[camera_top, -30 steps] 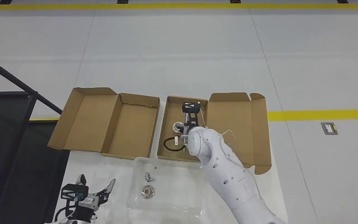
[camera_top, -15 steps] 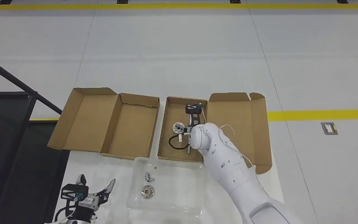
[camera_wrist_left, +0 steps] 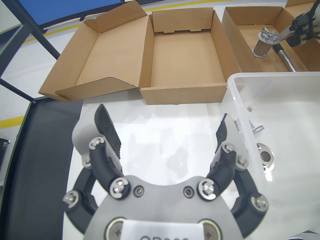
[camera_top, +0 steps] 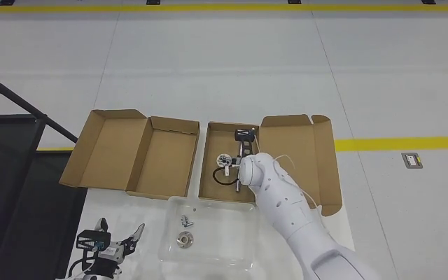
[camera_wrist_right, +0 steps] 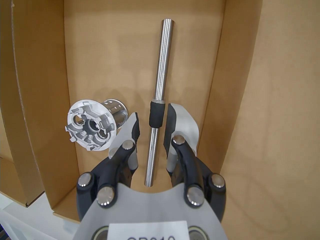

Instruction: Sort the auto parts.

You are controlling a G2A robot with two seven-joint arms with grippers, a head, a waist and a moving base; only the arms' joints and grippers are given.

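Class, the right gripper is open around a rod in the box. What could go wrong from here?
1. The right gripper is open astride the rod; a finger might catch its black sleeve and drag it.
2. One finger sits close beside the standing hub and could tip it.

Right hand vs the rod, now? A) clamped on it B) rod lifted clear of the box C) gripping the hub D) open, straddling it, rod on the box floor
D: the right hand is open astride the rod, which lies flat on the floor of the cardboard box.
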